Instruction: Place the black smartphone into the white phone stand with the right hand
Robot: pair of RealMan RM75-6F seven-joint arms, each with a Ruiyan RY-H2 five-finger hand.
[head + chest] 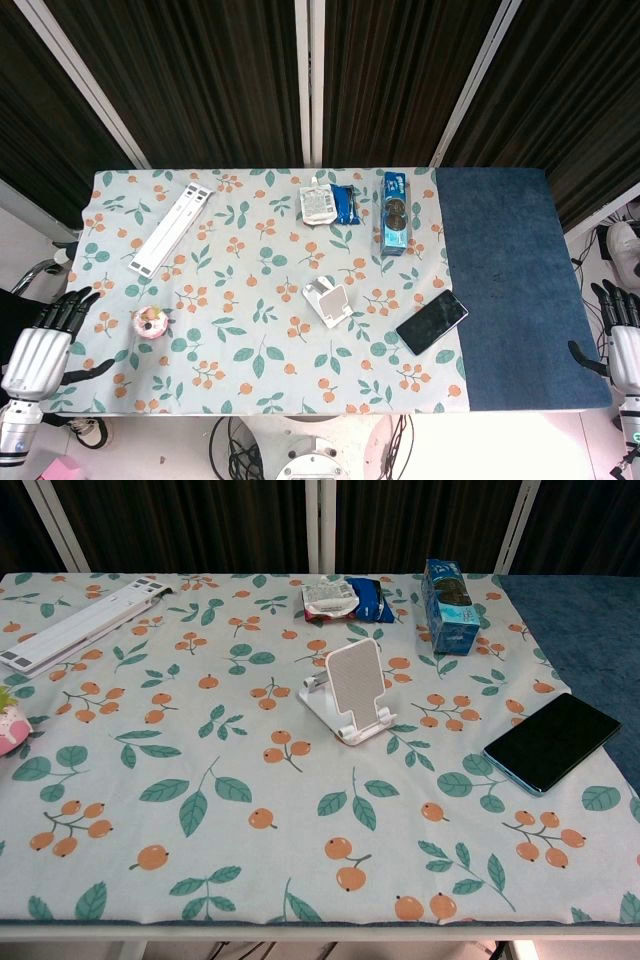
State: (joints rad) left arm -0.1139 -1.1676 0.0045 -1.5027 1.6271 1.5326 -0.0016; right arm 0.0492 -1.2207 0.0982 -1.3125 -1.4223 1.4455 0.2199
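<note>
Black slab smartphone [551,740] lies flat right of white plastic phone stand [351,691], apart. Right hand [622,330] & left hand [45,345] off-table, fingers apart, holding nothing.

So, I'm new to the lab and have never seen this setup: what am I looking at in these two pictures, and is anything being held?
Both pictures come from the robot's own cameras. The head view looks straight down on the table; the chest view looks across it from low down. The robot has two arms ending in human-like hands. Its left hand and right hand sit at the table's edges with fingers apart, holding nothing. On the floral cloth lie a black smartphone, flat near the blue cloth, and a white phone stand to its left, empty. Further off are a long white flat object, snack packets, a blue box and a small pink item.
</note>
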